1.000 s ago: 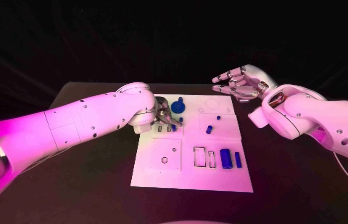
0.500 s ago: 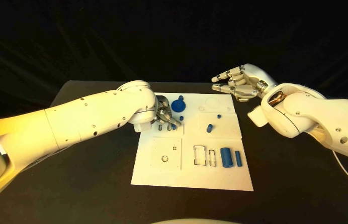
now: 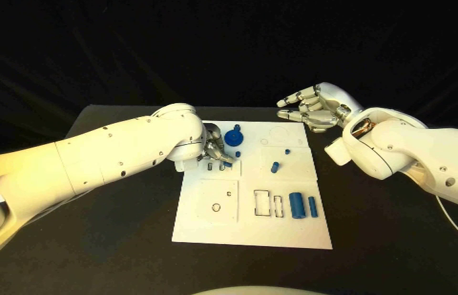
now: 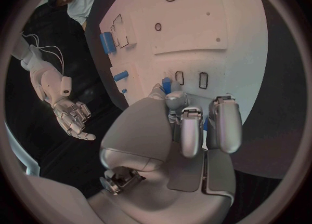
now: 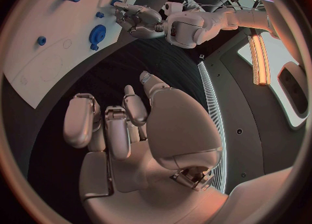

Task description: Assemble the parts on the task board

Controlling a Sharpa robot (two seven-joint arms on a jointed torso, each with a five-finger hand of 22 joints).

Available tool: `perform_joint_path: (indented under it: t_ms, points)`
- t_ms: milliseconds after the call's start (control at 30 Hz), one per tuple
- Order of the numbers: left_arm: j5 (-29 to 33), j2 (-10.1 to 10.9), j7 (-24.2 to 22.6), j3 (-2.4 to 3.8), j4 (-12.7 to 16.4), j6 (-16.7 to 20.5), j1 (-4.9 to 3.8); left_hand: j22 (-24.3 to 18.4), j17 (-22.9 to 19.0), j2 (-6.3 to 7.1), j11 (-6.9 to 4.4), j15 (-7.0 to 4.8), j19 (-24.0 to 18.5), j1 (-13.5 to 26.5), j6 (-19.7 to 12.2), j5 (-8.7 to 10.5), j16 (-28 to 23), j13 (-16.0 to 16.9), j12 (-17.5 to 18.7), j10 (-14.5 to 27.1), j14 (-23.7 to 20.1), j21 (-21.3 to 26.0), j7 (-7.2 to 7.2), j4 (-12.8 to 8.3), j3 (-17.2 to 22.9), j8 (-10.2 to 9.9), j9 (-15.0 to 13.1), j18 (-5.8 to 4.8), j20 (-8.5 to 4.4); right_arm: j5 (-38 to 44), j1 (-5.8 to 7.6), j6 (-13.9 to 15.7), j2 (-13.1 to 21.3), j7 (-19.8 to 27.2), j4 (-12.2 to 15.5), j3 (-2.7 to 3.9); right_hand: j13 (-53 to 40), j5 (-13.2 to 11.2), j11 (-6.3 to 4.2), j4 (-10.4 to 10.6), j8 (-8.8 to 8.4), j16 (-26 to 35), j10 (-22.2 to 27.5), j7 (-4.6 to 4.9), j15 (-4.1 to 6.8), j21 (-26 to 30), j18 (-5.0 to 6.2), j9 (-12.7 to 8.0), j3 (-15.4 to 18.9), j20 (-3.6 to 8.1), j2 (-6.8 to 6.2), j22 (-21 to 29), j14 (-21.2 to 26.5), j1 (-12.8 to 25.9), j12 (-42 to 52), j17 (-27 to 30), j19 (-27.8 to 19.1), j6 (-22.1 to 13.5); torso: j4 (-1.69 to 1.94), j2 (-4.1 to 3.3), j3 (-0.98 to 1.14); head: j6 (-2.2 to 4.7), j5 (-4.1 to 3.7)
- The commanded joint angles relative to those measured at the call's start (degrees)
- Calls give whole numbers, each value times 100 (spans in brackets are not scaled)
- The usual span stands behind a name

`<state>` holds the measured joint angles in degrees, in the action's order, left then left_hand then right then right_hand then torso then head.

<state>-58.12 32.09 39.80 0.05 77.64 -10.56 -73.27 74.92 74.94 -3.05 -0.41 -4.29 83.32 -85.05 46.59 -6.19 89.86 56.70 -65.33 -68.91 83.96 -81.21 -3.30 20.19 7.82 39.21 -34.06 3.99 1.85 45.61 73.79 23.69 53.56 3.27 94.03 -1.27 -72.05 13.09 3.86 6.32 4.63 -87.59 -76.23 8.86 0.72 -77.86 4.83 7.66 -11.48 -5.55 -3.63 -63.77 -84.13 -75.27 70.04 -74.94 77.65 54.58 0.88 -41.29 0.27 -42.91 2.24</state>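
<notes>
On the black table (image 3: 114,229), the white task board (image 3: 256,232) lies between the robot's two arms, with its assembly judged only partly done. The left hand (image 3: 216,151) works low over the board's far-left corner, fingers drawn together around a small blue part (image 4: 167,85) held at a row of narrow slots (image 4: 203,79); whether that piece is seated or merely touching the board cannot be told. The right hand (image 3: 313,108) hangs off the board's far-right corner, above the table, fingers loosely curled and apart, holding nothing.

Elsewhere on the board, a round blue disc (image 3: 233,137) sits near the far edge just beside the left hand. Two small blue pegs (image 3: 276,167) stand in the middle-right panel. A larger blue cylinder (image 3: 297,206) and a slimmer blue bar (image 3: 312,206) rest at the right of the near row, beside two outlined rectangular pockets (image 3: 263,203) that look unfilled. A circular outline at the far right and a small hole in the near-left panel also appear vacant, suggesting several placements remain.

The left forearm hides the board's far-left edge in the head view, and the fingers mask most of the pinched piece. Which parts are fully seated and which merely lie loose cannot be made out.
</notes>
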Motion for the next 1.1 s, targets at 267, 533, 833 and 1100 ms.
perform_joint_path:
  t_ms: [267,533,833,1100]
  points:
    - [144,86,23,-9,54,82,15,192,1506,1015,3,46,-11,947,-8,36,14,57,26,-91,604,45,-41,-1112,3132,154,-394,-84,66,234,-8,-87,-24,2,-14,-2,7,29,-5,-14,19,38,-24,4,-18,23,37,8,26,13,31,11,-487,-26,-10,-1088,-17,47,12,6,0,0,18]
    - [-52,204,-83,-6,149,250,14,267,1506,1075,-9,38,29,1083,3,0,14,135,-32,-159,604,0,-35,-1279,3338,193,-460,-99,59,294,-27,-120,-68,-1,-46,-7,11,36,-5,-15,18,43,-20,4,-18,29,39,8,26,13,33,23,-485,-27,-15,-1079,-23,45,-11,5,-13,18,50]
    - [-226,182,-92,-9,114,105,16,338,1506,1119,-16,33,67,1138,17,-22,14,195,-80,-211,604,-48,-30,-1363,3420,206,-486,-115,54,221,-39,-146,-76,4,-57,-10,9,45,-4,-5,17,45,-21,6,-19,31,39,9,32,12,43,27,-484,-14,-12,-1077,-25,44,7,2,-5,22,25]
    - [-573,144,9,-18,104,-172,26,341,1506,1133,-17,32,68,1154,19,-25,14,185,-72,-209,604,-49,-29,-1388,3443,208,-493,-115,52,209,-43,-162,-75,-7,-57,-11,8,47,-3,-1,17,45,-21,7,-19,33,40,9,34,12,47,29,-484,-9,-11,-1078,-26,44,5,2,-2,-4,54]
